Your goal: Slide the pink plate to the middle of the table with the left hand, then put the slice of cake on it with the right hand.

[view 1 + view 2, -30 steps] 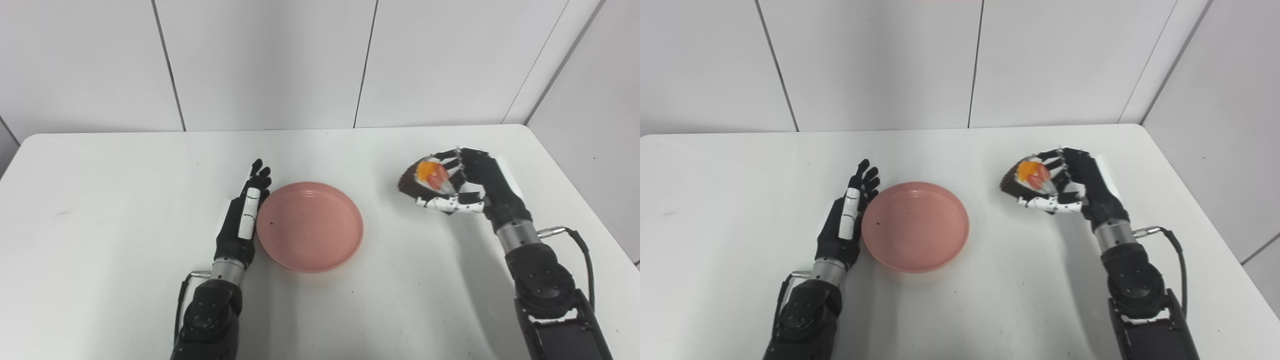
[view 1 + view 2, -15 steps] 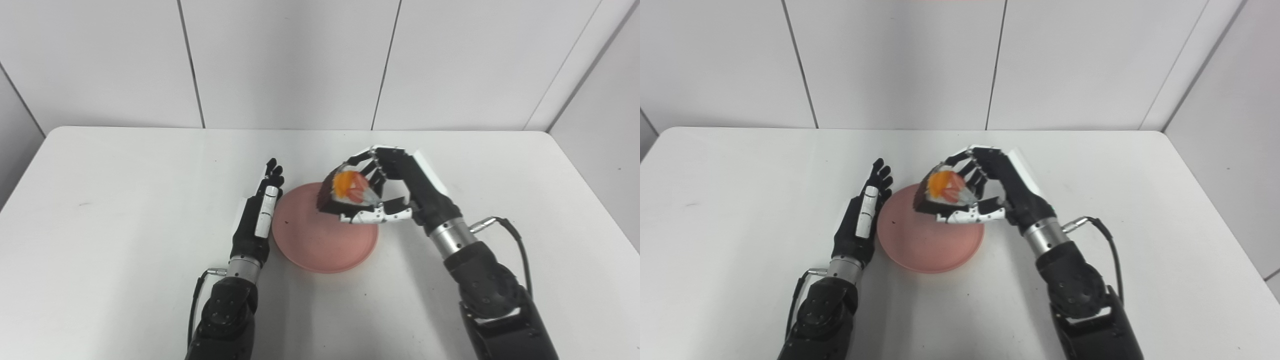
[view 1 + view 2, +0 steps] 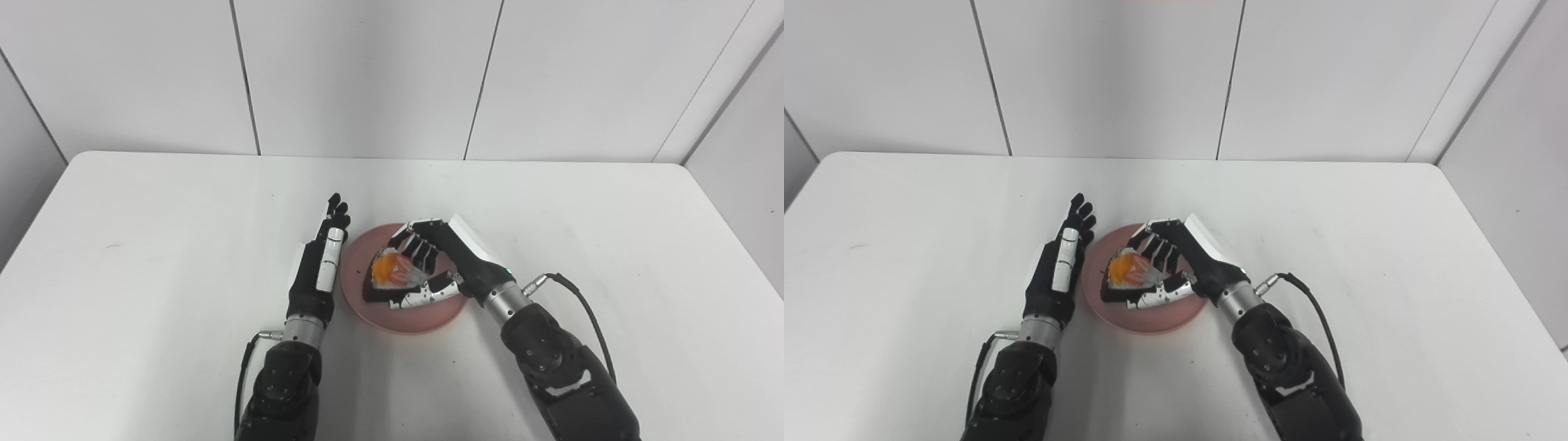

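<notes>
Right hand cradles the soft, squashable cake slice by its sides over the pink plate; left hand flat, empty.

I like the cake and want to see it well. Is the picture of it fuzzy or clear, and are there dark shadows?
Left eye view: the slice of cake is fairly sharp, orange topping plain, partly covered by the right hand. Right eye view: soft grey shadows lie on the table beside both arms, none dark, with no strong glare on the pink plate.
</notes>
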Controlling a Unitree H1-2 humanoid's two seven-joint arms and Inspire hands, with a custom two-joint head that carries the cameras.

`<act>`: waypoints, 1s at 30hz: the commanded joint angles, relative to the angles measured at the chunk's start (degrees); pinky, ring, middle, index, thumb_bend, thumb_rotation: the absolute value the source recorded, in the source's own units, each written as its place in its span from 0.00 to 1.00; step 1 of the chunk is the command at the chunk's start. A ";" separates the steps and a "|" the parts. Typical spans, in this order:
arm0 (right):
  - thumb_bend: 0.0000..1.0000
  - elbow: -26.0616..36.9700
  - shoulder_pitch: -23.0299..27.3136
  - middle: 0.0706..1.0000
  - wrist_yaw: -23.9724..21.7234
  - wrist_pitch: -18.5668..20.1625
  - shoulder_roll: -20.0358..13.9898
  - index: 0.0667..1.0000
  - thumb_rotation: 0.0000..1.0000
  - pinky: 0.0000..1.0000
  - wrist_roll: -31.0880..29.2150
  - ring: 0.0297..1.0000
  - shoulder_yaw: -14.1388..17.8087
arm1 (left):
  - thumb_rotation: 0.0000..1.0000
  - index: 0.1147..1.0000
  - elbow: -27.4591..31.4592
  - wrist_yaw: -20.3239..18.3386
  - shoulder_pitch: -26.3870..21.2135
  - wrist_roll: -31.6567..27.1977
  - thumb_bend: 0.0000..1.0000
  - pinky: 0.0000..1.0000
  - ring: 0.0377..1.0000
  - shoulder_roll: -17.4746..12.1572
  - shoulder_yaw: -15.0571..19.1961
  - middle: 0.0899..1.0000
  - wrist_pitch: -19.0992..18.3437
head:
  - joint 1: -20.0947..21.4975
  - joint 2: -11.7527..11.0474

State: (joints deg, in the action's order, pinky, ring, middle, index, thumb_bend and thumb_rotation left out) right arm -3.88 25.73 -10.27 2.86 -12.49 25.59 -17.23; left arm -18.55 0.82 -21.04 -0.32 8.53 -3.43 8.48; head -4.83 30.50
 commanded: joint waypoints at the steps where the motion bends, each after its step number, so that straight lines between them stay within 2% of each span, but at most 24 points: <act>1: 0.52 -0.56 2.54 0.36 2.23 -3.77 0.04 0.47 0.00 0.27 1.09 0.33 0.23 | 1.00 0.97 0.59 -0.22 1.77 -0.34 0.67 1.00 0.99 -0.10 0.12 0.99 0.71 | -0.07 0.02; 5: 0.51 -2.23 2.92 0.35 3.03 -4.47 -0.07 0.47 0.00 0.27 2.44 0.33 0.26 | 1.00 0.99 1.77 -0.49 2.41 -0.56 0.67 1.00 0.99 -0.06 0.14 0.99 -0.12 | -0.03 0.21; 8: 0.51 -1.80 2.86 0.35 3.44 -5.06 -0.08 0.48 0.00 0.28 3.01 0.34 0.48 | 1.00 0.98 1.74 -0.40 2.63 -0.24 0.67 1.00 0.98 -0.09 0.02 0.99 0.58 | 0.36 0.34; 10: 0.52 -0.98 2.56 0.42 3.58 -5.59 -0.06 0.47 0.00 0.35 2.92 0.43 0.71 | 1.00 0.98 1.65 -0.57 2.71 -0.29 0.66 1.00 0.98 -0.17 -0.04 0.99 1.08 | 0.43 0.51; 12: 0.52 -0.06 2.10 0.44 3.84 -6.15 -0.13 0.47 0.00 0.41 2.92 0.49 0.99 | 1.00 0.98 1.71 -0.68 2.80 -0.28 0.65 1.00 0.98 -0.28 -0.12 0.99 1.35 | 0.59 0.61; 13: 0.54 0.32 1.89 0.62 3.99 -6.37 -0.17 0.65 0.00 0.47 3.01 0.57 1.10 | 1.00 0.98 1.75 -0.69 2.84 -0.23 0.64 1.00 0.98 -0.32 -0.17 0.98 1.38 | 0.59 0.61; 14: 0.56 0.89 1.65 0.73 4.19 -6.42 -0.45 0.75 0.01 0.56 3.87 0.67 0.98 | 1.00 0.98 1.82 -0.76 2.87 -0.24 0.64 1.00 0.98 -0.39 -0.20 0.98 1.24 | 0.63 0.75; 15: 0.56 1.63 1.36 0.74 4.07 -6.34 -0.83 0.76 0.02 0.58 4.50 0.69 0.86 | 1.00 0.98 1.92 -0.86 2.92 -0.30 0.64 1.00 0.98 -0.43 -0.22 0.98 1.08 | 0.66 0.87; 16: 0.56 2.11 1.20 0.80 3.95 -6.24 -1.07 0.82 0.09 0.65 4.92 0.77 0.76 | 1.00 0.98 1.99 -0.93 2.95 -0.37 0.64 1.00 0.98 -0.45 -0.22 0.98 0.96 | 0.69 0.92; 17: 0.56 2.82 0.93 0.81 3.58 -6.07 -1.40 0.83 0.11 0.67 5.11 0.79 0.72 | 1.00 0.98 2.10 -1.11 2.99 -0.40 0.64 1.00 0.98 -0.56 -0.28 0.98 0.76 | 0.78 1.09; 20: 0.60 4.52 -0.01 0.93 2.99 -5.66 -1.85 0.96 0.29 0.80 5.02 0.92 0.98 | 1.00 0.98 2.37 -1.52 3.15 -0.66 0.65 1.00 0.99 -0.70 -0.21 0.99 0.59 | 0.95 1.11; 24: 0.66 6.59 -2.14 0.99 3.12 -5.71 -1.83 1.00 0.34 0.87 3.36 0.99 1.95 | 1.00 0.99 2.78 -2.31 3.38 -1.19 0.66 1.00 0.99 -1.21 0.09 0.99 0.53 | 1.23 1.20; 30: 0.74 7.40 -4.78 1.00 4.63 -7.73 -1.96 1.00 0.40 0.86 1.63 1.00 3.72 | 1.00 0.99 3.81 -2.86 3.90 -1.88 0.68 1.00 0.99 -2.17 0.56 1.00 -0.17 | 1.30 1.37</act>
State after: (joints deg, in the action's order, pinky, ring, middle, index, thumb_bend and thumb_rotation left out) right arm 1.31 19.94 -7.35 -1.34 -14.10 28.27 -14.70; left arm -14.79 -1.24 -18.43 -1.57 7.09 -3.16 8.09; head -3.52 31.82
